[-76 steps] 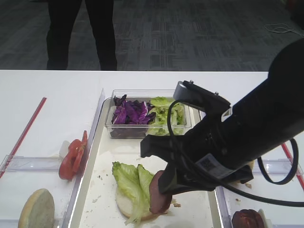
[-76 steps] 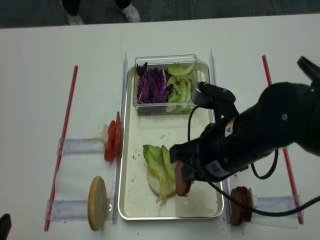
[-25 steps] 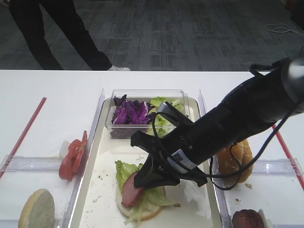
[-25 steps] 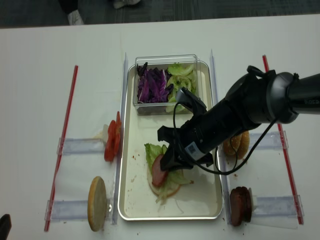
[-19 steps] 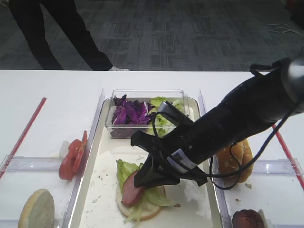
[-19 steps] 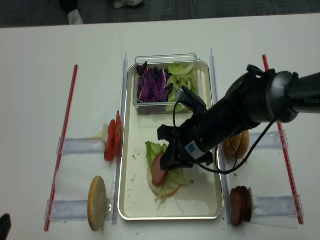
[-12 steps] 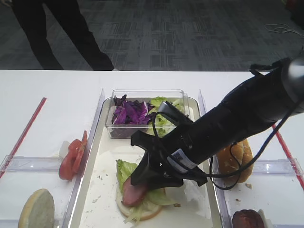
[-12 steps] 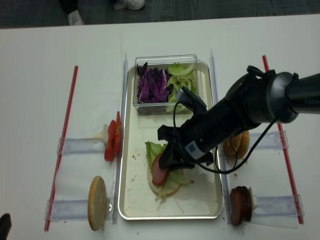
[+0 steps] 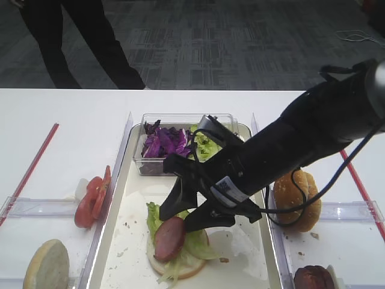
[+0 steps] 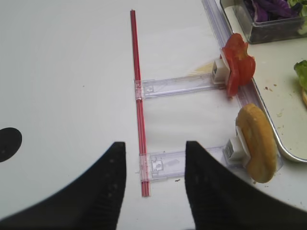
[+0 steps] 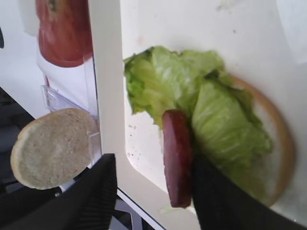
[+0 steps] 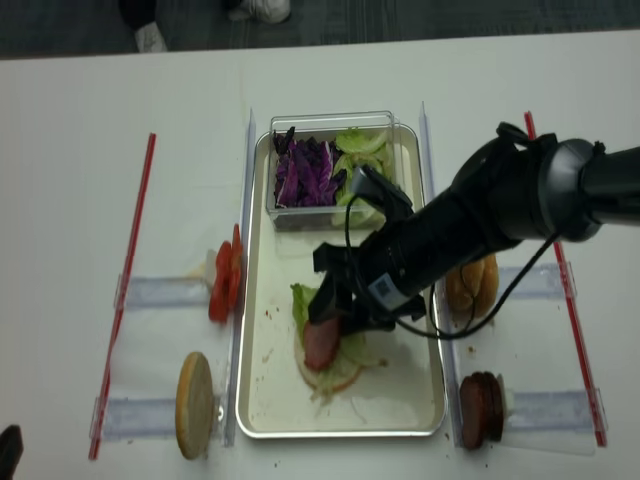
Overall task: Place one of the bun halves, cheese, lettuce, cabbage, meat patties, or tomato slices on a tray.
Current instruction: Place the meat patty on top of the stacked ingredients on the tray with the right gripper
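A dark red meat patty (image 9: 169, 238) lies on the lettuce (image 9: 195, 244) that covers a pale bun half (image 9: 180, 269) in the cream tray (image 9: 115, 205). My right gripper (image 9: 187, 209) hangs just above it, open. In the right wrist view the patty (image 11: 177, 155) sits between the wide-spread fingers (image 11: 98, 199), close against the right one and gripped by neither. The lettuce (image 11: 216, 120) spreads over the bun beside it. From above, the patty (image 12: 322, 345) sits under the right gripper (image 12: 335, 300). My left gripper (image 10: 153, 189) is open over bare table.
A clear tub (image 9: 183, 120) at the tray's far end holds purple cabbage (image 9: 163, 143) and lettuce. Left of the tray stand tomato slices (image 9: 93, 195) and a bun half (image 9: 45, 265) on clear holders. On the right are a bun top (image 9: 296, 192) and another patty (image 9: 313, 278). A red strip (image 10: 138, 96) lies ahead of the left gripper.
My right gripper has opened and let go of the patty, which now rests on the lettuce. The gripper has moved down. The left arm has not moved.
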Tool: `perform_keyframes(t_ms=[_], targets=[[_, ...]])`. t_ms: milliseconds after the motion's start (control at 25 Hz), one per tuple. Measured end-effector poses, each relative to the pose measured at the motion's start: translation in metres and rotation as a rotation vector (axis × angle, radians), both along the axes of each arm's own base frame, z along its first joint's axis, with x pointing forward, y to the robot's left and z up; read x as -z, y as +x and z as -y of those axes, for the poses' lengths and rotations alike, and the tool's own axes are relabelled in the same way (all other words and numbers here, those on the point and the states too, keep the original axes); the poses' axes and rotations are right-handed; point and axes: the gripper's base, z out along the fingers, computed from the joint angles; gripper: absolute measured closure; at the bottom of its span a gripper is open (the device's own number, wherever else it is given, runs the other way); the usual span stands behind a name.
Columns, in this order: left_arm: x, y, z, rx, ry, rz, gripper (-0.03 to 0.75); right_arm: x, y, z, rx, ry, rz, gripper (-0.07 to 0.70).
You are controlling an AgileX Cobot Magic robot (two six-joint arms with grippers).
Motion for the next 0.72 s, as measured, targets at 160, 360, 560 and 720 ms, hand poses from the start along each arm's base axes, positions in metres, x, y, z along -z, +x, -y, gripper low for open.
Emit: perform_keyframes(t_ms=[160, 360, 560, 720], targets=[[0.000, 0.000, 0.000, 0.000, 0.000, 0.000, 0.411, -0.008, 0.004, -0.001, -0.030, -0.045, -0.006, 0.257], [0.000, 0.000, 0.000, 0.000, 0.000, 0.000, 0.411, -0.017, 0.011, 0.000, -0.081, -0.143, -0.009, 0.257], [0.000, 0.000, 0.000, 0.000, 0.000, 0.000, 0.411, -0.035, 0.022, 0.000, -0.122, -0.230, 0.016, 0.257], [0.000, 0.000, 0.000, 0.000, 0.000, 0.000, 0.411, -0.053, 0.033, 0.000, -0.151, -0.295, 0.058, 0.257]])
